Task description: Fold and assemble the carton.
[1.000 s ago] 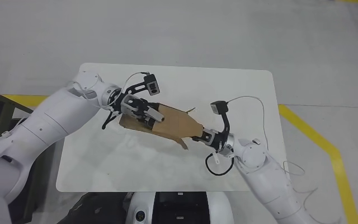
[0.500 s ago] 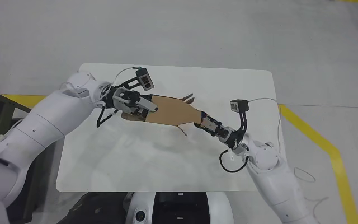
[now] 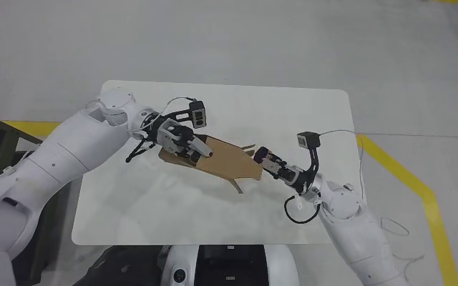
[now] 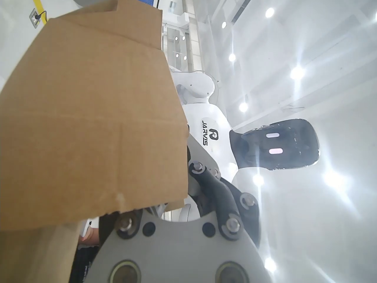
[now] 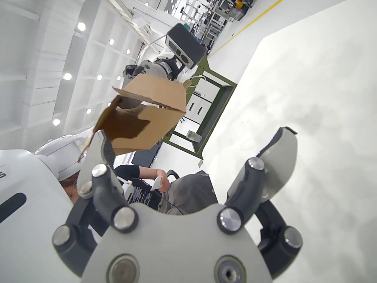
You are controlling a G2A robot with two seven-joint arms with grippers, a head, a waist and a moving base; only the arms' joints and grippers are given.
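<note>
Two grippers are seen over a white table with rounded corners [image 3: 308,114], with one brown cardboard carton [image 3: 227,159] between them.

At the left, the left gripper [image 3: 192,148] is closed on the left end of the carton. In the left wrist view the cardboard panel lies close across the gripper and its fingertips are hidden behind it. The carton is held clear of the table top, and its shadow is cast on the white surface below.

From that grip the carton extends to the right and slightly toward the robot, over the middle of the table. Creases are visible along its panels. Its right end is open: one flap is turned up at the far edge and another hangs down at the near edge. In the right wrist view a dark hollow is seen inside this end, so the carton is partly opened rather than flat.

At the right, the right gripper [image 3: 260,155] is placed just beside the open end. Its fingers [image 5: 279,154] are spread wide apart and nothing is held between them. One finger is seen next to a flap edge, but whether it touches cannot be told.
</note>
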